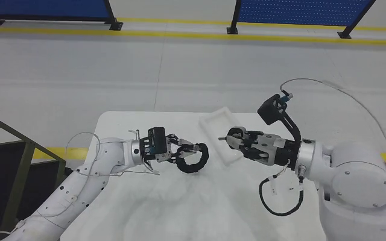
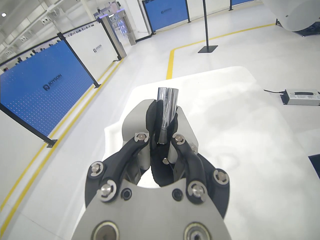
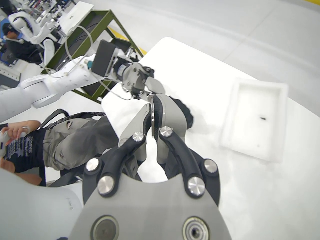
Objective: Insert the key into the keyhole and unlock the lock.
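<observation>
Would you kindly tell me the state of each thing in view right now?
lock: clamped in the left gripper, raised off the table, key not inserted.
key: pinched in the right gripper, apart from the lock.
tray: flat on the table, open side up.

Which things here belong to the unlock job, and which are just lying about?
Job:
- lock, clamped in the left gripper
- key, clamped in the right gripper

Lying about:
- white tray on the table
- dark speck inside it
- grey box on the floor
</observation>
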You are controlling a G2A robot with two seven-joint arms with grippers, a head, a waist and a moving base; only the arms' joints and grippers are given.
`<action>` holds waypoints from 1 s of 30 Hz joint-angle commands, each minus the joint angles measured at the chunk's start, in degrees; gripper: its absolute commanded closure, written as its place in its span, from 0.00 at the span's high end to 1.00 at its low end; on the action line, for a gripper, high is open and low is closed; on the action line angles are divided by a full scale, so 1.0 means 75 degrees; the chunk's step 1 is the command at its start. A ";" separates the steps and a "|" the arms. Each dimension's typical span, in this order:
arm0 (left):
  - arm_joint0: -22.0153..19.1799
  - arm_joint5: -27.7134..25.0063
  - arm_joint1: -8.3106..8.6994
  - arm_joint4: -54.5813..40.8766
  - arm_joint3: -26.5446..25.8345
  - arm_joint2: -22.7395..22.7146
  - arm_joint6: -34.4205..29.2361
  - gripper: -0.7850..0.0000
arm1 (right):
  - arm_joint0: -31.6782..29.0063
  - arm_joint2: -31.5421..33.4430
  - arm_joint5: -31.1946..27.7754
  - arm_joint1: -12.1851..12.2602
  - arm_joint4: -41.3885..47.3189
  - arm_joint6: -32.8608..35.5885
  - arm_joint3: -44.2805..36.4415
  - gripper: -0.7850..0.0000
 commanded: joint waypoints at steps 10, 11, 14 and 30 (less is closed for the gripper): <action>0.0337 0.0902 0.0050 0.1093 -0.0791 -0.0446 0.0865 0.00 | -0.0100 -0.0638 0.0016 0.0184 -0.0467 0.0065 -0.0171 0.00; 0.0339 0.0976 0.0039 0.1136 -0.0810 -0.0462 0.0906 0.00 | -0.0139 -0.0703 0.0063 0.0197 -0.0586 0.0011 -0.0171 0.00; 0.0349 0.1097 0.0017 0.1178 -0.0822 -0.0485 0.0983 0.00 | -0.0215 -0.0852 0.0163 0.0231 -0.0728 -0.0109 -0.0171 0.00; 0.0476 0.1346 0.0015 0.1052 -0.0811 -0.0587 0.0874 0.00 | -0.0236 -0.0859 0.0165 0.0231 -0.0730 -0.0158 -0.0161 0.00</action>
